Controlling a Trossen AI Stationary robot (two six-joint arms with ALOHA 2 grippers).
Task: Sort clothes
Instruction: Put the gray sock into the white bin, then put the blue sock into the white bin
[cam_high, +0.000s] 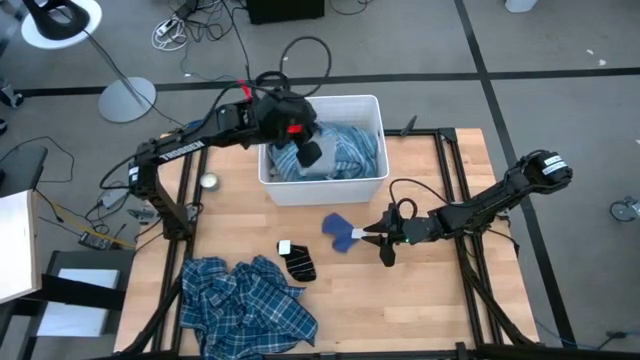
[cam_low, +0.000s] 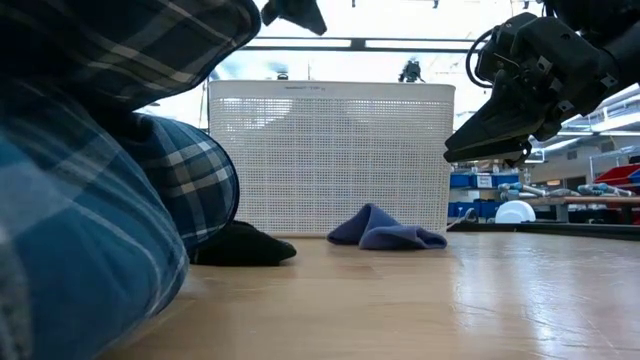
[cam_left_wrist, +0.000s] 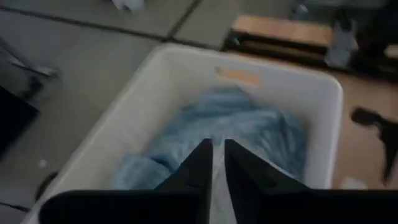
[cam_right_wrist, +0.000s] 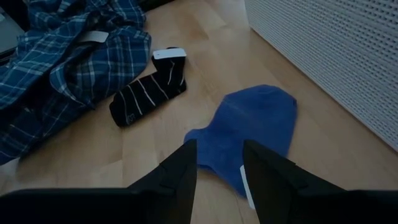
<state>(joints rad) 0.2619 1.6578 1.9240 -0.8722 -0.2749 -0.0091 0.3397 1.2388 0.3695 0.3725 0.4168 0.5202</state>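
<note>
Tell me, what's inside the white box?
Inside the white bin lies a crumpled light blue striped shirt. The left hand hangs over it and hides part of the pile. Whatever lies under the shirt cannot be seen.

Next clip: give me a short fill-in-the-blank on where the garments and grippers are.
1. The left gripper hangs over the white ____.
2. The right gripper is open above the small ____ cloth.
3. The black striped sock lies between that cloth and the ____ shirt.

Missing words: bin; blue; plaid
</note>
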